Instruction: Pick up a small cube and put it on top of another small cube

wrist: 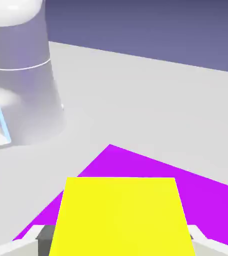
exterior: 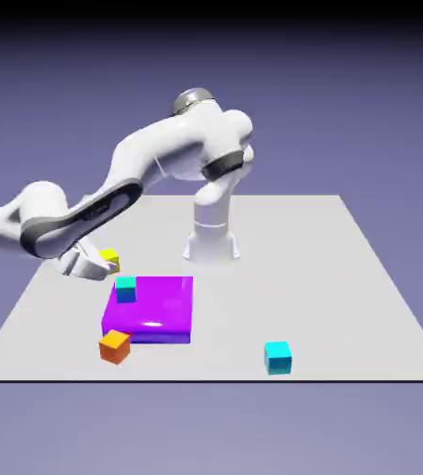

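A: Between the pincer's (exterior: 97, 266) jaws sat the yellow cube (wrist: 121, 215), clamped tight and carried low over the bench (exterior: 345, 278).

B: And the teal cube (exterior: 125, 288) waited just beside and below it, on the purple block's (exterior: 160, 315) far corner.

A: Risky, I thought: the tilted hand could set it down skewed, or clip the teal cube and shove it off.

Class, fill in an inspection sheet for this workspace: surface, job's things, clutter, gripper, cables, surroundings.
Surface: grey table, flat.
Job's things: yellow cube held in the gripper, off the table; teal cube sits on the purple slab, near its corner.
Clutter: orange cube at the slab's near corner; cyan cube alone on the table.
Gripper: shut on the yellow cube.
Cables: nothing seen.
Surroundings: plain blue-violet backdrop.
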### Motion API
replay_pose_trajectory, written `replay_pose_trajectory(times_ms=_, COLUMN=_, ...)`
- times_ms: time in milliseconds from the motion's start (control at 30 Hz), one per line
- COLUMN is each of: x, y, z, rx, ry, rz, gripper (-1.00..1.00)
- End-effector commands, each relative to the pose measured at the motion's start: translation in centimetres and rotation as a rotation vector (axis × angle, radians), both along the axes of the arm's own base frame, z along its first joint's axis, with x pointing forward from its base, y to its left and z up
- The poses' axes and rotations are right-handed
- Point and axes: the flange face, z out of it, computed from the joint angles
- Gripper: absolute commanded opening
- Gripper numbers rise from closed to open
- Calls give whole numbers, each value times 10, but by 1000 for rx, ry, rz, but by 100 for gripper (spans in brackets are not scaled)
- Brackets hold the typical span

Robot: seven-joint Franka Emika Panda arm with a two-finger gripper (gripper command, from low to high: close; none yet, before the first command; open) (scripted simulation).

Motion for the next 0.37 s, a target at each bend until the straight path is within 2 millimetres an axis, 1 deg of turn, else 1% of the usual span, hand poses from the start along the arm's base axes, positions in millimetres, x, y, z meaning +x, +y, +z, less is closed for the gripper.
replay_pose_trajectory(times_ms=0, x=-4, y=8, z=-9, rx=0, ry=0, rz=0, gripper=-100)
replay_pose_trajectory(times_ms=33, x=-7, y=17, z=-18, rx=0, ry=0, rz=3, gripper=-100)
replay_pose_trajectory(times_ms=67, x=-8, y=18, z=-19, rx=-1, ry=1, rz=4, gripper=-100)
replay_pose_trajectory(times_ms=100, x=-8, y=18, z=-19, rx=-1, ry=1, rz=4, gripper=100)
replay_pose_trajectory(times_ms=133, x=-8, y=18, z=-19, rx=-1, ry=1, rz=4, gripper=100)
replay_pose_trajectory(times_ms=233, x=3, y=-6, z=7, rx=0, ry=-1, rz=-1, gripper=100)
replay_pose_trajectory(times_ms=300, x=12, y=-17, z=26, rx=-1, ry=0, rz=3, gripper=100)
replay_pose_trajectory(times_ms=333, x=13, y=-18, z=28, rx=-1, ry=1, rz=4, gripper=100)
